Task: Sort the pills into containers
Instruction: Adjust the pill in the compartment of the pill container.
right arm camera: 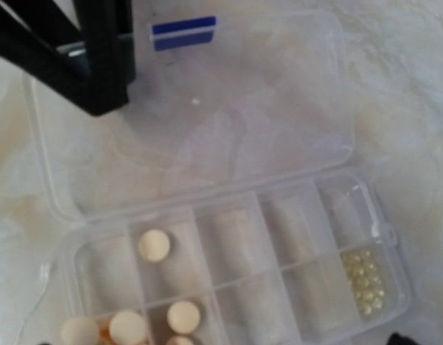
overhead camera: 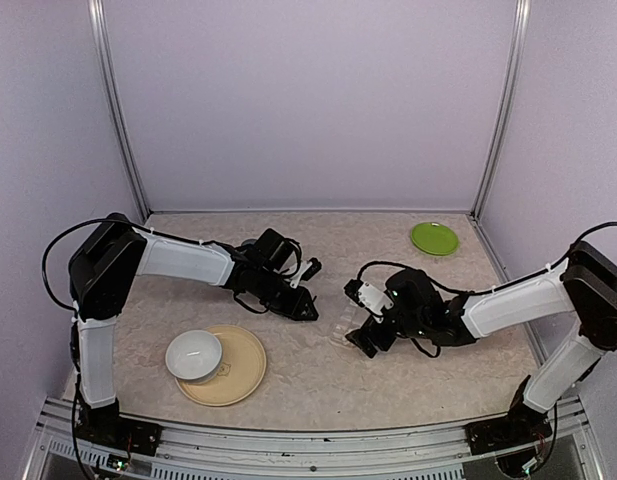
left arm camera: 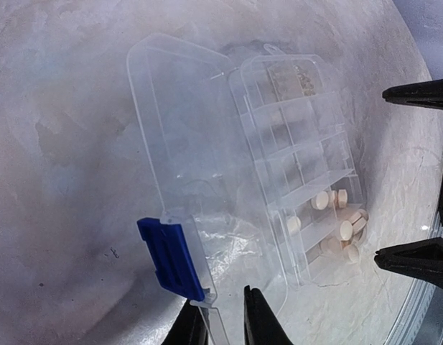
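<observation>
While I watch from my desk, left tool [left arm camera: 221, 307] is pinched onto the edge of the clear lid [left arm camera: 185, 144], right beside the blue latch [left arm camera: 169, 257] | pill box [left arm camera: 293, 129] lies open on the worktop [left arm camera: 63, 144], pale round pills [left arm camera: 341, 230] in its end compartments | right tool [left arm camera: 381, 177] hangs wide open, just beside the box's long side

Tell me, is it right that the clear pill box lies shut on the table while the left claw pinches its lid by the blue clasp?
Not quite. The pill box lies open, its lid folded back flat, as the right wrist view shows. The left claw does pinch the lid by the blue clasp.
</observation>
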Tool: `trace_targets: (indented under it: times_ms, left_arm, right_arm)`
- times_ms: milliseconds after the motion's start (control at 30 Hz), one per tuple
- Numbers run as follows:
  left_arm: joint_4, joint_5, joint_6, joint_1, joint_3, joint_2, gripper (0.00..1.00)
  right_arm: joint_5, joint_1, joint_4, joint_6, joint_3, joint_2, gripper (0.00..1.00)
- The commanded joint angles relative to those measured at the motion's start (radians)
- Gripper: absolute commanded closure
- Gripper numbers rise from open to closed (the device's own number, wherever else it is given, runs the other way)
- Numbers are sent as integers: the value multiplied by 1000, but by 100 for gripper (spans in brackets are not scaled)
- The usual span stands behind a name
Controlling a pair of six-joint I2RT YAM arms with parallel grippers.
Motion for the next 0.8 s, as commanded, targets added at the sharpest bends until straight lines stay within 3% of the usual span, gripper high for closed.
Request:
trace_targets:
  times_ms: [0,467,767]
  left_arm:
    - [-19,8,19,5,21,7,83]
    - [-16,12,18,5,22,6,83]
    - [-16,16,19,5,19,2,83]
  right_arm:
    - [42,20,16,-11,35,19,0]
    - [43,46,15,-21,62,60,0]
    - [173,46,-15,5,83,89,0]
